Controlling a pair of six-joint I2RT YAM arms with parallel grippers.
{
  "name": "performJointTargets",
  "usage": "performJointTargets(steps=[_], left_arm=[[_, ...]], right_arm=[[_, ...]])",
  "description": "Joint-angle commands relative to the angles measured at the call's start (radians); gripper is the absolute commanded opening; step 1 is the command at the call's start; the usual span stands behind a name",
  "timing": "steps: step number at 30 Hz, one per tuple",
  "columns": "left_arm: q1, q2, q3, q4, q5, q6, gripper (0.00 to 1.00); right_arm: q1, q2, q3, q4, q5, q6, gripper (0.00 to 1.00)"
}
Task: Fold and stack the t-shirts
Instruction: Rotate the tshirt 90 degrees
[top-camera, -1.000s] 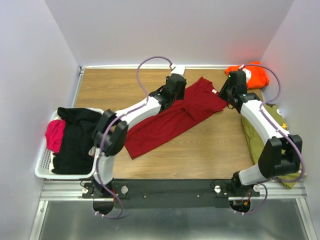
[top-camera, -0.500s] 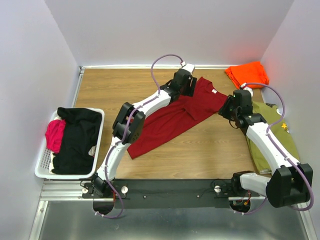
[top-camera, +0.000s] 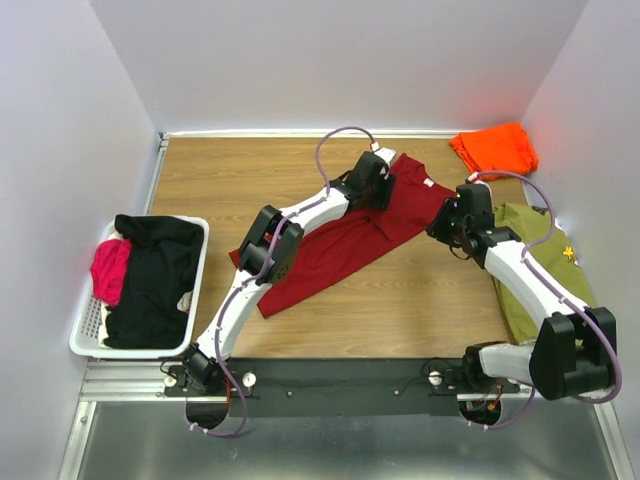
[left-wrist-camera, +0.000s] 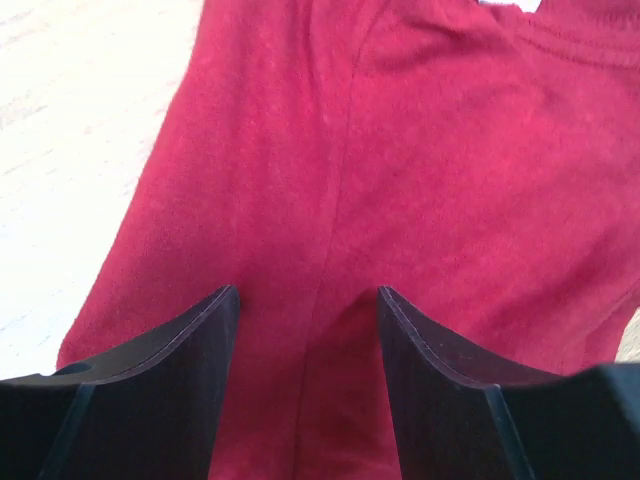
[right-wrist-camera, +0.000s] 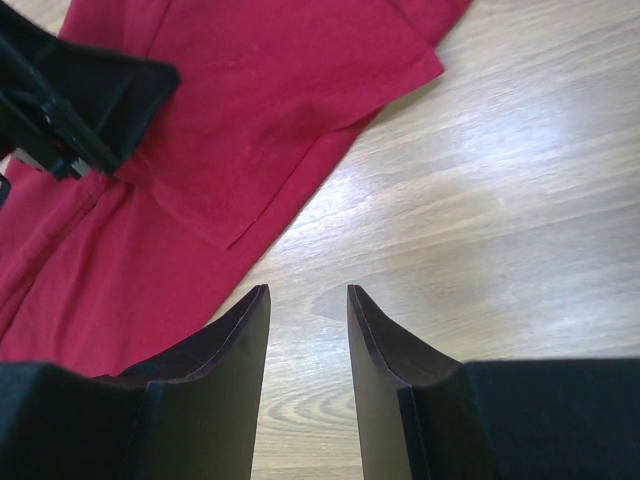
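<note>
The left gripper (left-wrist-camera: 305, 295) is hanging, jaws spread, low over the dark red t-shirt (top-camera: 330, 250) that is lying spread across the table (top-camera: 430, 300). The right gripper (right-wrist-camera: 308, 290) is hanging parted and empty beside its sleeve. The orange t-shirt (top-camera: 493, 148) is sitting folded in the far right corner.

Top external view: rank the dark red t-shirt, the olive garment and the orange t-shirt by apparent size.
1. dark red t-shirt, spread out.
2. olive garment, partly hidden.
3. orange t-shirt, folded.
</note>
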Motion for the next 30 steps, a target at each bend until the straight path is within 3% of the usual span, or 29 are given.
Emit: performJointTargets(steps=[1, 6, 10, 24, 30], left_arm=[[0.017, 0.076, 0.093, -0.110, -0.039, -0.073, 0.66], [0.059, 0.097, 0.153, -0.179, -0.068, -0.208, 0.63], [0.086, 0.090, 0.166, -0.250, -0.172, -0.267, 0.62], [0.243, -0.007, 0.093, -0.296, -0.235, -0.288, 0.62], [0.278, -0.091, 0.043, -0.220, -0.215, -0.208, 0.61]], right_arm=[[0.029, 0.041, -0.004, 0.045, -0.042, 0.011, 0.45], [0.094, 0.111, 0.030, 0.059, -0.060, 0.005, 0.45], [0.242, 0.195, 0.081, 0.059, -0.042, 0.000, 0.45], [0.672, 0.538, 0.330, 0.061, 0.056, 0.037, 0.45], [0.839, 0.645, 0.476, 0.061, 0.070, 0.024, 0.45]])
